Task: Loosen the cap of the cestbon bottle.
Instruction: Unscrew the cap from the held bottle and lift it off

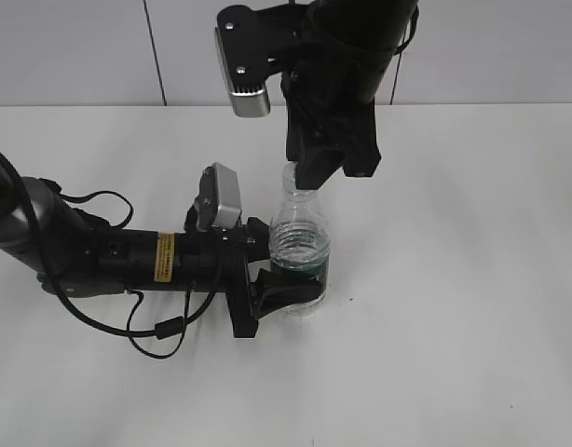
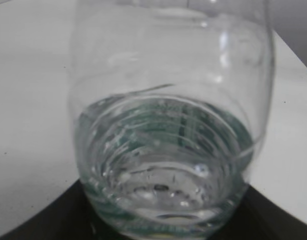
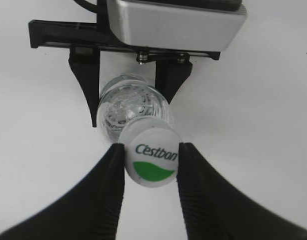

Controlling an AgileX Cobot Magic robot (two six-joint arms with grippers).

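Clear plastic, the bottle (image 1: 299, 251) stands upright on a white table (image 1: 472, 279), partly filled with water. Above it, the right gripper (image 3: 151, 160) reaches down, its two black fingers (image 3: 111, 170) partly closed and pressing either side of the white cap (image 3: 151, 157). Low on the bottle, the left gripper (image 1: 291, 291) comes in from the side, its jaws set wide and clamped around the green-labelled base.

A plain white table (image 1: 472, 307) is filling most of the scene, its surface showing a few tiny dark specks. Behind it, a pale grey wall (image 1: 72, 51) is running across the back, divided by thin dark vertical seams into panels.
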